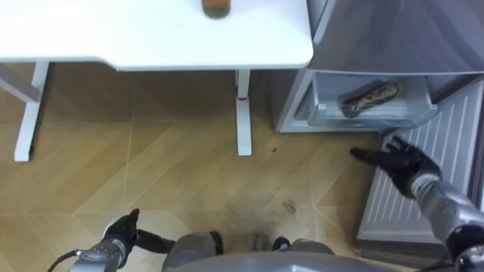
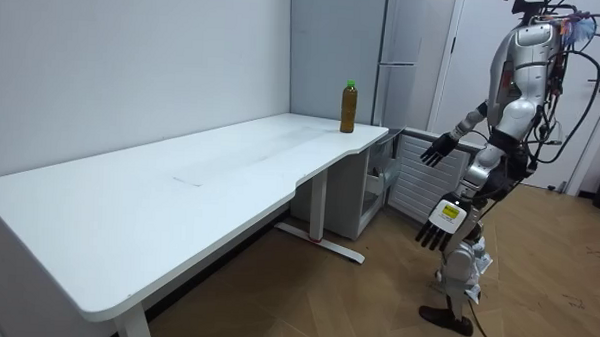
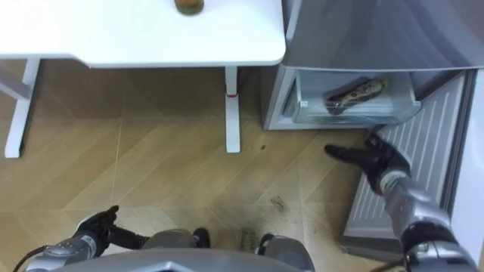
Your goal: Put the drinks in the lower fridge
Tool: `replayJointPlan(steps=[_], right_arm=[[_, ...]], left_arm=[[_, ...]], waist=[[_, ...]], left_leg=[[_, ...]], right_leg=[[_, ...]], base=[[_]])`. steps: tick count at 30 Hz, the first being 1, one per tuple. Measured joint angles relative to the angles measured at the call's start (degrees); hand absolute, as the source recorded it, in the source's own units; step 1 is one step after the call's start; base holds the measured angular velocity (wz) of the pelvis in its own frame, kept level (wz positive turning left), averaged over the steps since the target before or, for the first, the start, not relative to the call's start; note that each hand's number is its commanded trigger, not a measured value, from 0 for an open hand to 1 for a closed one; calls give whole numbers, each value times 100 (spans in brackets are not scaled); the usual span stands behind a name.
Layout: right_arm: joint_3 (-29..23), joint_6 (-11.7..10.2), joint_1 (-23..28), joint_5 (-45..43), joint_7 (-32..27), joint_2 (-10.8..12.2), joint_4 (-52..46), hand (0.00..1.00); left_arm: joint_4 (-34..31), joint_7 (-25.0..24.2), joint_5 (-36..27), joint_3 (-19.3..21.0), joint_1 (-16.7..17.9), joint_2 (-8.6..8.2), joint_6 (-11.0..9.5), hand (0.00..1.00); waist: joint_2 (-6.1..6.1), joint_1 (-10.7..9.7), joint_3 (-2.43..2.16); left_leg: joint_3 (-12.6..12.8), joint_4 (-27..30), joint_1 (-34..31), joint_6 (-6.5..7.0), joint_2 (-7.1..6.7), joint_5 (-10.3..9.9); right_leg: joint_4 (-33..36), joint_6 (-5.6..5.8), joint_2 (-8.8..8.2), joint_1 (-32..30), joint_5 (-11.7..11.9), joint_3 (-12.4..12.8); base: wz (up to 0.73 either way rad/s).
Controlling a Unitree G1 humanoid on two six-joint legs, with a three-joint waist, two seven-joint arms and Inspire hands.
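Note:
A brown drink bottle with a green cap [image 2: 348,107] stands on the far end of the white table [image 2: 179,184]; its base shows at the top edge [image 1: 215,6]. The lower fridge compartment stands open, and a second brownish bottle [image 1: 370,98] lies on its side in the clear drawer [image 1: 325,113]. My right hand [image 1: 401,160] hovers open with spread fingers in front of that drawer, beside the open ribbed door [image 1: 423,189], holding nothing. My left hand [image 1: 121,230] hangs low at my side, open and empty. I stand on the floor in front of the table's end and the fridge.
The table's white leg [image 1: 243,113] stands just left of the grey fridge [image 2: 404,62]. Another leg [image 1: 30,113] is at the far left. Wooden floor [image 1: 151,174] stretches between them. The open fridge door takes up the floor at my right.

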Motion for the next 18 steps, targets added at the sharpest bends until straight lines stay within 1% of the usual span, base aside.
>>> replayJointPlan(steps=[2,3,4,5,8,9,11,15,16,18], right_arm=[[15,-17,233,-281,28,151,-4,0],[36,-21,301,-275,36,194,-6,0],[108,-35,420,-275,73,285,5,0],[182,-67,480,-298,101,393,85,0],[172,-76,607,-379,166,635,321,0],[170,-76,614,-414,190,669,375,0],[171,-92,660,-487,214,740,517,0],[155,-133,727,-652,196,819,899,0],[120,-144,757,-750,194,844,1005,0],[72,-146,826,-771,176,882,1145,0]], left_arm=[[-65,2,-11,101,88,-67,-76,0],[-64,12,-12,102,100,-93,-87,0],[-45,32,-10,101,127,-139,-120,0],[-7,68,-1,102,155,-158,-175,0],[24,126,-1,172,198,-224,-263,0],[24,133,0,198,202,-243,-287,0],[56,151,-6,358,210,-320,-321,0],[163,228,-14,413,211,-375,-342,0],[202,237,-14,477,213,-403,-344,0],[254,249,-22,560,217,-457,-346,0]], waist=[[0,-51,9],[-2,-70,10],[-4,-78,14],[0,-106,23],[-15,-137,46],[-2,-132,44],[-17,-137,73],[-23,-141,81],[-27,-145,74],[-8,-133,76]], left_leg=[[0,-183,236,-7,-8,0],[1,-236,314,-15,-10,-1],[2,-347,461,-35,-14,7],[-1,-416,583,-47,-10,9],[-7,-506,772,-75,-2,-8],[0,-517,790,-77,-2,-9],[26,-578,902,-77,-7,-9],[34,-653,1077,-85,-8,-18],[39,-680,1108,-87,-8,-17],[43,-688,1149,-88,-7,-17]], right_leg=[[-124,3,15,215,0,-14],[-157,5,21,288,-1,-13],[-224,7,33,412,-2,-8],[-285,7,49,531,-2,-13],[-404,7,79,728,-2,-22],[-404,8,80,737,-3,-12],[-431,10,81,815,-4,12],[-505,17,96,987,1,18],[-505,18,97,1011,1,18],[-514,18,101,1068,1,16]], base=[[0],[0],[0],[0],[0],[-7],[-6],[0],[0],[0]])
